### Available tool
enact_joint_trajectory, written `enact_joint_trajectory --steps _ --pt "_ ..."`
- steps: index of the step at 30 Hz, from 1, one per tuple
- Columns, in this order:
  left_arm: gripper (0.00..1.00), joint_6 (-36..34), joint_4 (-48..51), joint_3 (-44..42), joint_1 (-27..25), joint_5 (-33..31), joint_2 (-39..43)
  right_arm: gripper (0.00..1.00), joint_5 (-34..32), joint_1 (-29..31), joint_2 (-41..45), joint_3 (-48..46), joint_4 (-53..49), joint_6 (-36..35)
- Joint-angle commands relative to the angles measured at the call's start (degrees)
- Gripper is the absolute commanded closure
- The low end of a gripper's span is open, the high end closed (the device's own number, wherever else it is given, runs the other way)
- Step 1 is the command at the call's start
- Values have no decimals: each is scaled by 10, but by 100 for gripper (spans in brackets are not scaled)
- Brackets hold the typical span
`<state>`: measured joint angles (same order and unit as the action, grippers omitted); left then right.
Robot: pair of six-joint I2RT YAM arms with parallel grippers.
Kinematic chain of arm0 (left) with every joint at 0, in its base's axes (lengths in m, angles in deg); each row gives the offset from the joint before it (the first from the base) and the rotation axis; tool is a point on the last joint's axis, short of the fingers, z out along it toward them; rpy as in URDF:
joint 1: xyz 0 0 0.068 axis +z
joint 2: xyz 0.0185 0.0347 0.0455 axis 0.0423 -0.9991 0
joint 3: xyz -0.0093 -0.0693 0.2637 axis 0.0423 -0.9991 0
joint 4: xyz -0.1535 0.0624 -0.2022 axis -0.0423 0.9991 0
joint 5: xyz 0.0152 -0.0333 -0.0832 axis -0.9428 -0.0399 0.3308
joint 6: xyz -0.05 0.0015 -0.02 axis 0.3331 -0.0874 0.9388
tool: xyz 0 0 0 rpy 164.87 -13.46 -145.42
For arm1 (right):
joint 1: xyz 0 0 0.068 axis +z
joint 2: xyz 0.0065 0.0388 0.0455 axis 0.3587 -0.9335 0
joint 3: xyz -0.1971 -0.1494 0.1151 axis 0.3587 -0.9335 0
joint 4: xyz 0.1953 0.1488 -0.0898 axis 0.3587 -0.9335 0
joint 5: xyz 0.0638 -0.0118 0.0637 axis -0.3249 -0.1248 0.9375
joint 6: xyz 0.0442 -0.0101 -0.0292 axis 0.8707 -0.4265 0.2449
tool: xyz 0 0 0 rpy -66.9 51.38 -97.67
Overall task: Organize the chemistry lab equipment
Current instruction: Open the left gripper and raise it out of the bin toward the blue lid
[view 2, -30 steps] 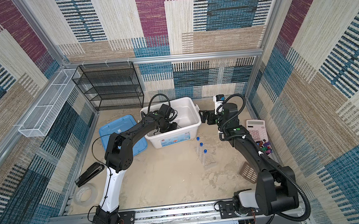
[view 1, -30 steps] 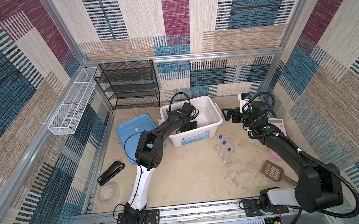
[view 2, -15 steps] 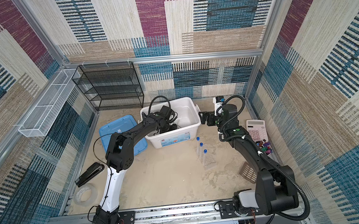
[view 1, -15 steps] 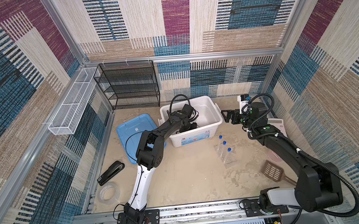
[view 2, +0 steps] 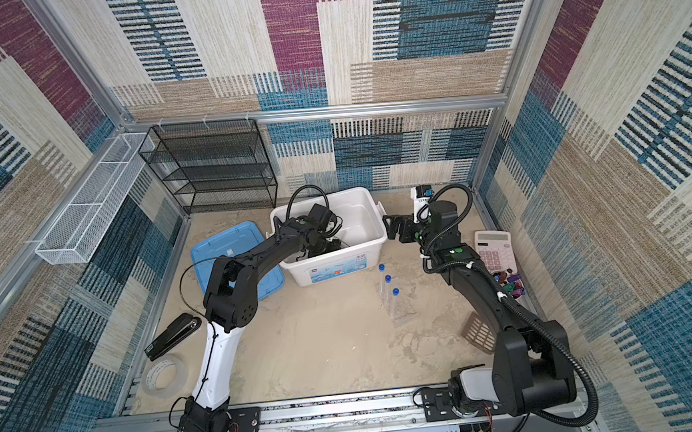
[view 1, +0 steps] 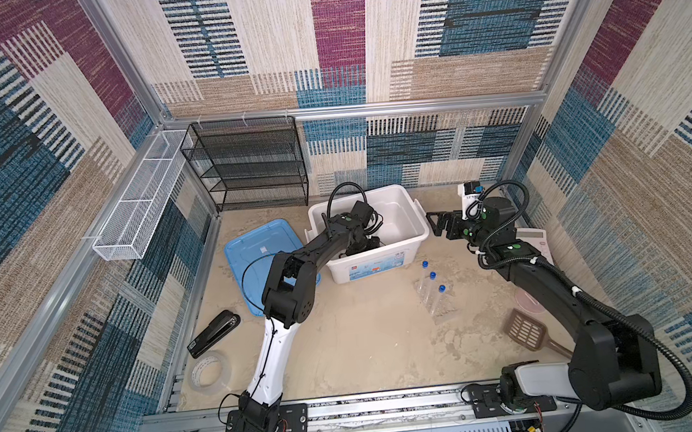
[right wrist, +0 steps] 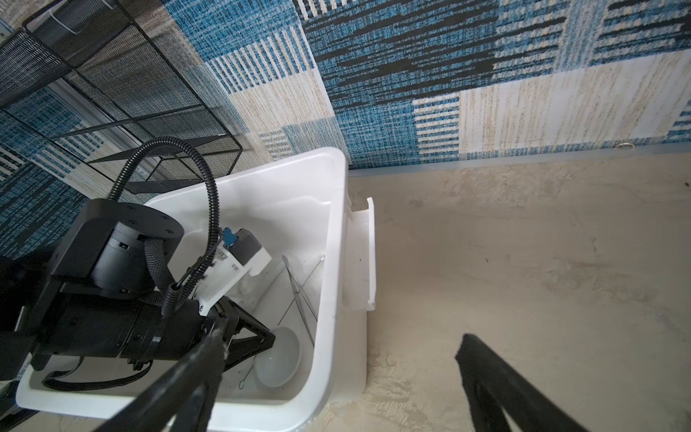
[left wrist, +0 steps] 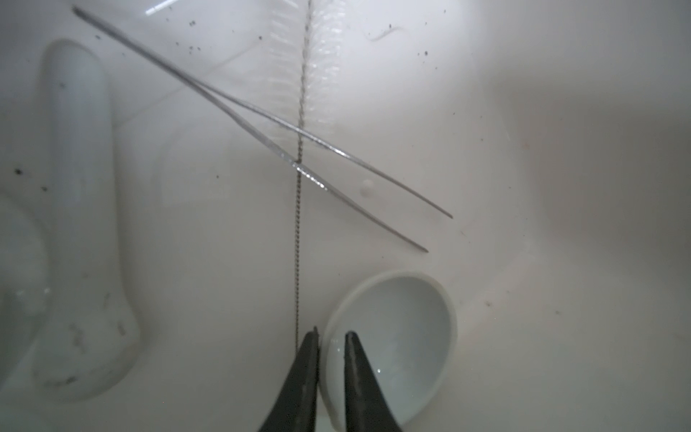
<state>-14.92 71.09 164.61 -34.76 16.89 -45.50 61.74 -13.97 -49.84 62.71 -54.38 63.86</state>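
My left gripper (left wrist: 331, 333) is down inside the white bin (view 1: 416, 229). Its jaws stand slightly open astride the rim of the small white bowl (left wrist: 404, 336), one finger outside, one inside. Beside the bowl on the bin floor lie the metal tweezers (left wrist: 261, 123), crossing the thin rod (left wrist: 298, 232), and the white pestle (left wrist: 74, 187). Three blue-capped tubes (view 1: 433, 277) lie on a clear tray (view 1: 442, 308) on the table in front of the bin. My right gripper (view 1: 436, 224) hangs wide open and empty beside the bin's right wall.
A blue lid (view 1: 263, 248) lies left of the bin. Stapler (view 1: 213, 332) and tape roll (view 1: 209, 372) are at the front left. A brown scoop (view 1: 525, 331), pink calculator (view 2: 494, 248) and marker cup (view 2: 509, 285) are on the right. A black mesh shelf (view 1: 249, 165) stands at the back.
The left gripper's jaws have parted a little at the bowl's rim. Both arms have stayed nearly where they were.
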Motion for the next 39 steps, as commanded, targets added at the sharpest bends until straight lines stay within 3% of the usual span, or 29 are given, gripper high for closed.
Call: enact_joint_trajectory --steps 1,16,23,30,39 --pt "72 -3 6 0 -1 8 13 1 6 0 5 -1 18 7" --pt "34 -11 7 -12 -9 -19 65 1 4 0 19 -4 17 9" --pt "1 -24 1 -31 -19 -84 133 1 24 0 21 -3 20 15" --pt "0 -23 -14 -58 -21 -111 195 1 46 0 35 -7 35 18" --pt "0 -13 -77 -169 -18 -181 327 1 78 0 43 -21 46 18"
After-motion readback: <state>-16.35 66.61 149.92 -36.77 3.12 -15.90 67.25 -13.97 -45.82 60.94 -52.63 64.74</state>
